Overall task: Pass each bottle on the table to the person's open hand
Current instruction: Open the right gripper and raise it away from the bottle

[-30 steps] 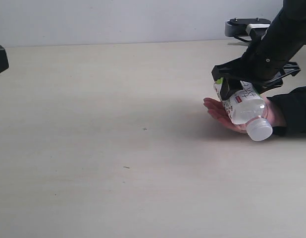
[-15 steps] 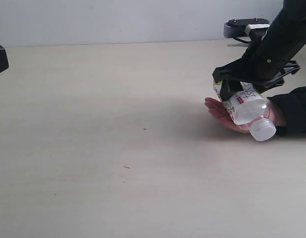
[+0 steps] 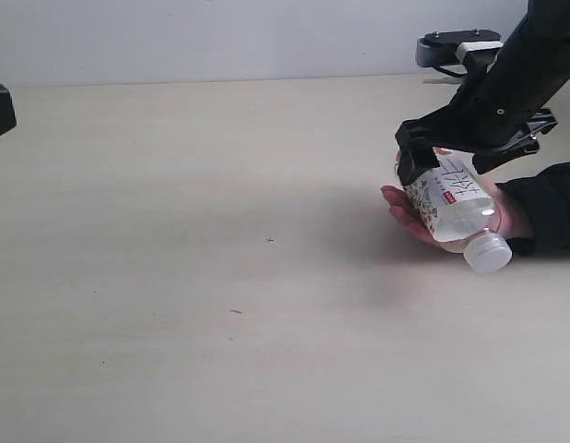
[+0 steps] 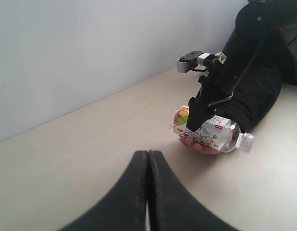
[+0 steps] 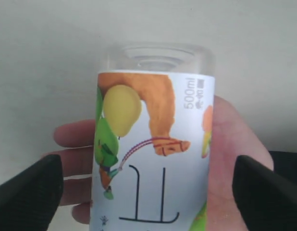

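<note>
**fruit-label bottle is lying in the open hand, right jaws are standing wide**

the fruit-picture labelled bottle is lying on its side across the person's open hand, which is resting palm up on the table at the right of the exterior view. its white cap is sticking out past the edge of the palm, low over the tabletop. its clear base is pointing the other way, toward the fingertips. a dark sleeve is covering the person's wrist and forearm.

the right gripper is hovering directly over the bottle with its jaws spread wide apart. in the right wrist view its two black fingers are standing on either side of the label. a strip of the person's hand is showing between each finger and the bottle, so they are gripping nothing. the label there is showing orange, yellow and green fruit shapes and the print "500ml".

the left gripper is hanging well apart from all this, over bare table. its jaws are pressed together with only a thin line showing between them, and nothing is sitting in them. from its wrist view the bottle is showing in the distance in the hand, beneath the black right arm. a pale wall is running behind the far edge of the table.
</note>
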Action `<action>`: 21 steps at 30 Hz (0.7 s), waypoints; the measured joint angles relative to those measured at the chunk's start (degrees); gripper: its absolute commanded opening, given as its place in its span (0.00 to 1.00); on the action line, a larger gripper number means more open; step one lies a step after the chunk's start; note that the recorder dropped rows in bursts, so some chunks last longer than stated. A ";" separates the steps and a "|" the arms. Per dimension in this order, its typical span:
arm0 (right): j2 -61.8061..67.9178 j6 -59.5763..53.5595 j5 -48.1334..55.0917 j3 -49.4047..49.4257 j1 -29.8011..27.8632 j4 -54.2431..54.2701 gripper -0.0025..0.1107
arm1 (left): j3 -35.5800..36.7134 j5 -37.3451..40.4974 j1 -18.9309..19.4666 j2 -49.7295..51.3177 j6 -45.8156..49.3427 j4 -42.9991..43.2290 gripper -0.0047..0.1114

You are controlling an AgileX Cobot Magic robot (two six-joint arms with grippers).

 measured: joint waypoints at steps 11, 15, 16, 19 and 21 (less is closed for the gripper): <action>-8.88 -1.02 2.81 -2.82 0.00 -0.29 0.43 | 0.00 0.00 0.00 0.00 0.00 0.00 0.04; -14.58 -1.11 3.91 -2.82 0.00 1.05 0.04 | 0.00 0.00 0.00 0.00 0.00 0.00 0.04; -15.91 -1.11 3.91 -2.68 0.00 1.34 0.03 | 0.00 0.00 0.00 0.00 0.00 0.00 0.04; -21.64 -1.11 3.41 -0.74 0.00 2.54 0.03 | 0.00 0.00 0.00 0.00 0.00 0.00 0.04; -25.87 -1.11 2.76 1.09 0.00 3.03 0.03 | 0.00 0.00 0.00 0.00 0.00 0.00 0.04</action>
